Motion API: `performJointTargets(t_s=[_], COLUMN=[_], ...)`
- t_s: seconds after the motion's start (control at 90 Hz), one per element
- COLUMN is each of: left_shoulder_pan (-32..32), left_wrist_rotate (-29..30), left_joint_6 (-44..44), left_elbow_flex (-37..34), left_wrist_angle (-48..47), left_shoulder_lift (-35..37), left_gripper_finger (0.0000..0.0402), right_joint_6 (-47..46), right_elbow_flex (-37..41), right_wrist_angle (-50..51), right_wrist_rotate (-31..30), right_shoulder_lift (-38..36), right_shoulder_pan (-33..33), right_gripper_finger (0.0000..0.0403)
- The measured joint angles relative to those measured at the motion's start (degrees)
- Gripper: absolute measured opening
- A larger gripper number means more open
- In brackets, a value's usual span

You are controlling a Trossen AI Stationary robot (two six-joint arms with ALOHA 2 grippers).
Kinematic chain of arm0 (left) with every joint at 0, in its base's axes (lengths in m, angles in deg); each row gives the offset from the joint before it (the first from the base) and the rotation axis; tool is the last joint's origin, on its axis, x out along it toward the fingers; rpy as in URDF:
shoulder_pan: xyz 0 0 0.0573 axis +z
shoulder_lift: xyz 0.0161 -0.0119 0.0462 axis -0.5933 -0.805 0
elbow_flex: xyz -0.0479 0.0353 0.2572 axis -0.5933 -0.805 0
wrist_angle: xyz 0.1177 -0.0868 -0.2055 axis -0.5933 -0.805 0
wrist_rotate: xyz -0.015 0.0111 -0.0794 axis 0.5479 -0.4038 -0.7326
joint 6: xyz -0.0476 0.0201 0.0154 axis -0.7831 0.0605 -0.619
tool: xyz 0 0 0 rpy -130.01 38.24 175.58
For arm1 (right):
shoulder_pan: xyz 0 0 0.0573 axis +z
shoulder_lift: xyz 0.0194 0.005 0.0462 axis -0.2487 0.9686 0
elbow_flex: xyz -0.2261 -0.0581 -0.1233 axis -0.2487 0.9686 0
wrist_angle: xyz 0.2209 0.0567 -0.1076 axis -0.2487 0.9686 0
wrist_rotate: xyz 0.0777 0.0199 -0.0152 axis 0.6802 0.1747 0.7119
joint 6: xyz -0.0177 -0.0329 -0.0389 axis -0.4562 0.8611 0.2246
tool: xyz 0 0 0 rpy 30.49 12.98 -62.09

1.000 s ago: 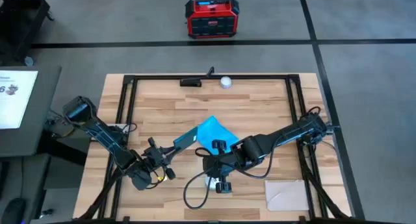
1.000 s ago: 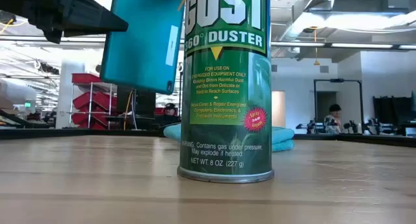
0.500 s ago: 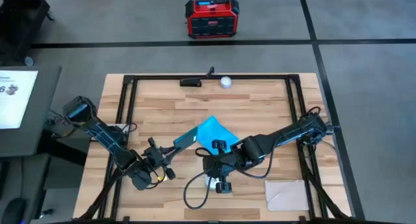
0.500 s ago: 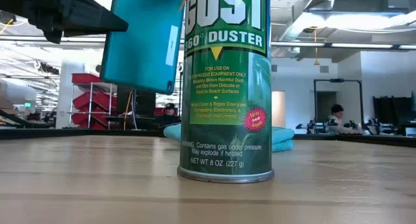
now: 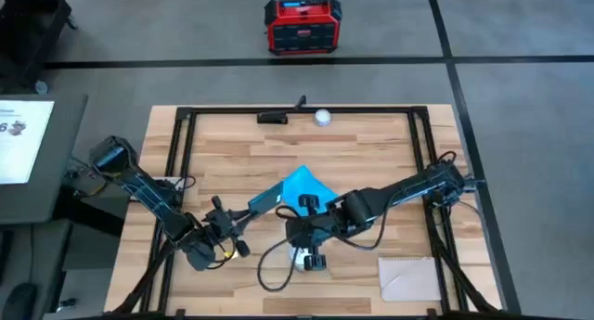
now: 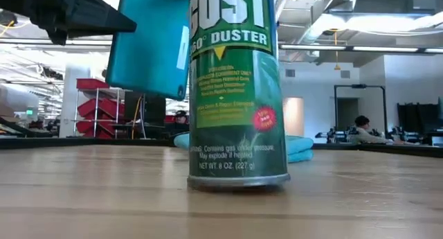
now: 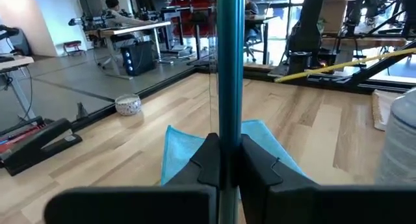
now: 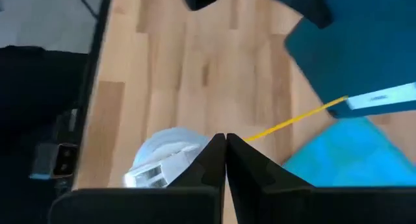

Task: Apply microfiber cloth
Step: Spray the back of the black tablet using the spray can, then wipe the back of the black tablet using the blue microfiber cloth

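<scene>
Above the tabletop, left pincer grips the tablet; right pincer, closed empty, must next fetch the cloth.

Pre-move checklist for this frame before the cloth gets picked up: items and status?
1. Left end effector shut on the tablet, held upright on edge: ok.
2. Microfiber cloth lying on the table, not gripped: ok.
3. Right end effector free for the cloth: ok, shut and empty.
4. Duster can tilted near the right end effector; touching or not: cannot tell.
5. Yellow cable clear of the cloth: cannot tell.
</scene>
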Motion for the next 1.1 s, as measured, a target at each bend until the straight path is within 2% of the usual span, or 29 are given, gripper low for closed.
performJointTargets(t_s=[0.211, 0.378, 0.5, 1.1], left_shoulder_pan=[0.2, 1.1, 1.7, 1.9], left_wrist_rotate=[0.1, 0.0, -0.5, -3.4], left_joint_6=[1.1, 0.7, -0.2, -0.9], left_elbow_flex=[0.0, 0.0, 0.0, 0.0], left_wrist_angle=[-2.7, -5.2, -6.3, -11.3], left_shoulder_lift=[2.8, 3.5, 3.5, 6.9], left_gripper_finger=[0.0004, 0.0004, 0.0004, 0.0004], right_joint_6=[4.7, 5.7, 3.9, 7.2], right_elbow_flex=[-5.6, -7.7, -7.7, -6.9], right_wrist_angle=[4.0, 13.3, 19.4, 16.4], right_wrist_rotate=[-0.5, -8.9, -9.9, -9.5], right_shoulder_lift=[-0.2, -0.3, -0.3, -4.4], right_shoulder_pan=[-0.3, -0.5, -1.3, 0.4], right_gripper_finger=[0.0, 0.0, 0.0, 0.0])
